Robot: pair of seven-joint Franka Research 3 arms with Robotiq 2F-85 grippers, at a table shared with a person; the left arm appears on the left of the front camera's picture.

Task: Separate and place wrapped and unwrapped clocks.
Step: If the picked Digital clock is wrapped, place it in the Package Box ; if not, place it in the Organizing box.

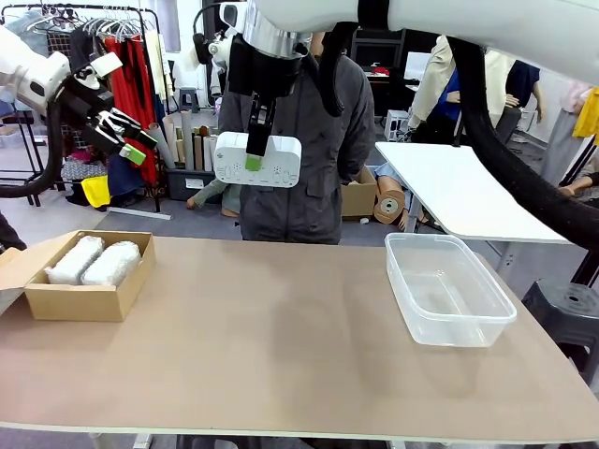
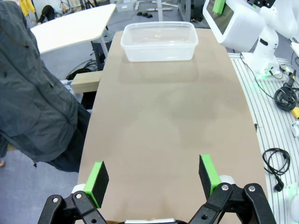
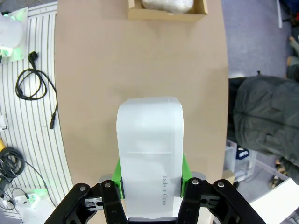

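My right gripper (image 1: pixel 254 161) hangs high above the middle of the table, shut on the bare white clock (image 1: pixel 257 159). In the right wrist view the unwrapped clock (image 3: pixel 149 149) sits clamped between the green pads (image 3: pixel 185 169), print "Made in China" on its side. Two bubble-wrapped clocks (image 1: pixel 92 261) lie side by side in the brown cardboard box (image 1: pixel 80 299) at the table's left. One wrapped clock (image 3: pixel 167 4) shows in that box at the top edge. My left gripper (image 1: pixel 124 134) is raised at the upper left, open; its fingers (image 2: pixel 99 176) stand wide apart over bare table.
A clear plastic tub (image 1: pixel 446 288) stands empty at the table's right, also seen as the tub (image 2: pixel 160 41). A person in a dark grey jacket (image 1: pixel 309 140) stands at the far side. Cables (image 3: pixel 32 81) lie beside the table. A white side table (image 1: pixel 463 192) stands behind right.
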